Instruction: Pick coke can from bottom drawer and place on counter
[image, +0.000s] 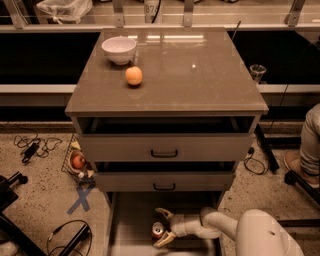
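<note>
The coke can (159, 230), red with a silver top, stands upright on the pale floor of the bottom drawer (131, 220), which is pulled out at the foot of the cabinet. My gripper (164, 228) reaches in from the right on a white arm. Its two pale fingers are spread, one behind the can and one in front, around the can's right side. The fingers are not closed on the can. The counter (200, 75) is the glossy grey-brown top of the cabinet, well above.
A white bowl (119, 49) and an orange fruit (133, 76) sit on the counter's far left. The two upper drawers (164, 148) with black handles stand slightly open above the gripper. Cables and a wire basket (76, 162) lie on the floor at left.
</note>
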